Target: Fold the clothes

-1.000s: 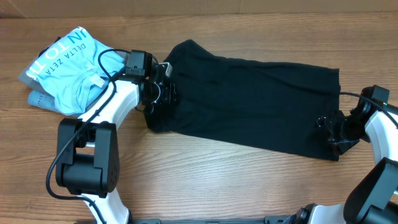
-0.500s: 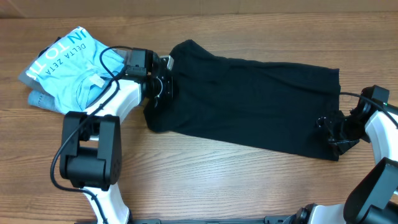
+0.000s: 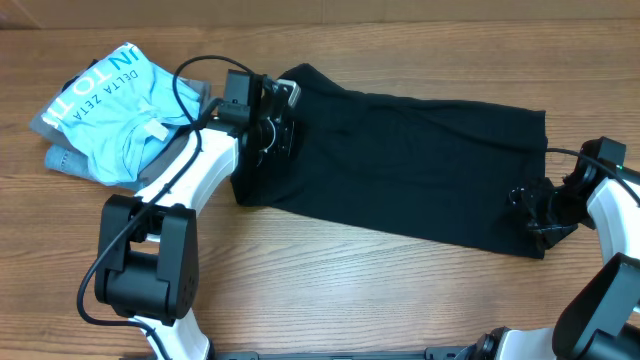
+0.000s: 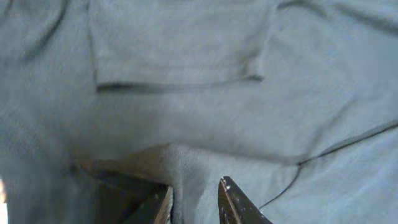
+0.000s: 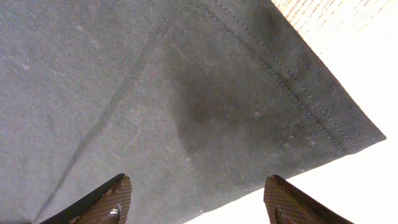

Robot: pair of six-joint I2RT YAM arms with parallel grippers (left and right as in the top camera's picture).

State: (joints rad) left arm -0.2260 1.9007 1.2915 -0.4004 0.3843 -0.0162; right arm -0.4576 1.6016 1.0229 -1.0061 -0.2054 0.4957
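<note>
Two ends of the clothes are attended: left gripper hovers empty above the cloth; right gripper, jaws apart, hovers over the hem corner.

**A:** What carries everything?

**B:** A light brown, wood-grain worktop.

**A:** And what lies on it?

**B:** A black garment, spread long from left to right across the middle and right side. Its near right corner lies flat, with the stitched hem on the wood.

**A:** Anything else?

**B:** At the far left there is a bunched light blue shirt with white lettering. A grey garment shows from under its lower left edge and touches the wood.

**A:** Does that pile touch the black one?

**B:** It lies near it, but I cannot tell whether they meet.
</note>
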